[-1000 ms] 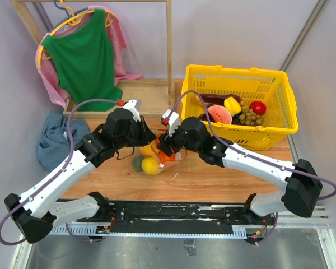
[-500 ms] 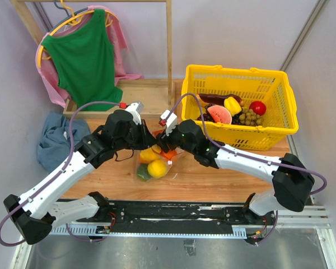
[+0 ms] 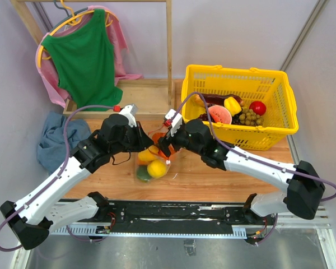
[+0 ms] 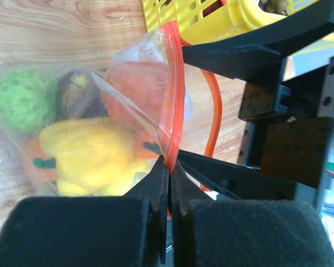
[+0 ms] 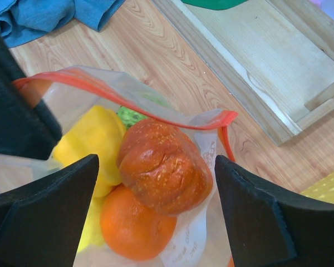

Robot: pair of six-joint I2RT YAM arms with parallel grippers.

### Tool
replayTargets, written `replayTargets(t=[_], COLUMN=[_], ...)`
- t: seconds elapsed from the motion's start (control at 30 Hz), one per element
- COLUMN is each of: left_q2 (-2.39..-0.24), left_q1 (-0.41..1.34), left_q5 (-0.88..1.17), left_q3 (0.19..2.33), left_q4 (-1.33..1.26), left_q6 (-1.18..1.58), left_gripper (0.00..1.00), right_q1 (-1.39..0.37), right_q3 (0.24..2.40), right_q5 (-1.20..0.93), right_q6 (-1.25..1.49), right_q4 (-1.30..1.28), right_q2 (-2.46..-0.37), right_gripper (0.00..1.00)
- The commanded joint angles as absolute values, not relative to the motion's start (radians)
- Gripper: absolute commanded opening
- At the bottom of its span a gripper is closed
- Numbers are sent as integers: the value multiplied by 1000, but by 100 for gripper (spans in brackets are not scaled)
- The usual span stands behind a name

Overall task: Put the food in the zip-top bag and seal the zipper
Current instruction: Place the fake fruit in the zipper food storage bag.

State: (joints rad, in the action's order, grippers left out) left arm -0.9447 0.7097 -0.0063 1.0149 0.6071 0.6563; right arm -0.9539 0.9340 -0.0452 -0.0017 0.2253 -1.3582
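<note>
**Top view.** We see the zip-top bag (image 3: 151, 166) lying on the wooden counter (image 3: 213, 179) between the two arms, near the yellow lattice basket (image 3: 280, 120) and to its left. The left fingers (image 3: 141, 144) meet the bag's far edge from the left and the right fingers (image 3: 163, 147) from the right, just beside each other. From here we cannot tell how either pair stands. Yellow and green food shows through the film. A watermelon slice (image 3: 219, 115) and grapes (image 3: 249, 117) lie in the basket, and a blue cloth (image 3: 53, 140) lies at the counter's left end.

**Left wrist view.** The left fingers are clenched on the bag's mouth edge, and the orange-red zipper (image 4: 179, 83) runs up out of the pinch. The bag spreads to their left, clear and crinkled. It holds a yellow pepper (image 4: 94, 158), a bumpy green fruit (image 4: 22, 100) and a ribbed orange pumpkin (image 4: 136, 89). A second run of the strip curves away to the right, apart from the first. The black right fingers stand on that side.

**Right wrist view.** The right fingers are released, spread wide on either side of the bag, with the pumpkin between them. Whether they touch the film we cannot tell. Only this view shows an orange (image 5: 136, 222) under the pumpkin. The zipper crosses above the fruit to the dark left fingers at the left edge.
</note>
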Motion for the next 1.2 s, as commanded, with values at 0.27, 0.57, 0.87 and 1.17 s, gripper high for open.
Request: replayTargets(t=[0.27, 0.57, 0.87, 1.17], left_q2=[-911, -895, -900, -900], left_q1=[709, 709, 709, 709], left_q5=[-34, -43, -38, -43], left_q3=[1008, 1014, 1015, 1022], left_q4=[577, 589, 582, 581], left_q6=[671, 675, 670, 673], left_gripper=[0, 0, 0, 0], right_q1=[-963, -963, -964, -963], right_q3=[1024, 1014, 973, 1012], right_q5=[161, 112, 62, -31], right_q6=[156, 321, 364, 366], right_q4=[-231, -338, -390, -435], right_q2=[-1157, -1194, -1182, -1251], right_gripper=[70, 55, 53, 20])
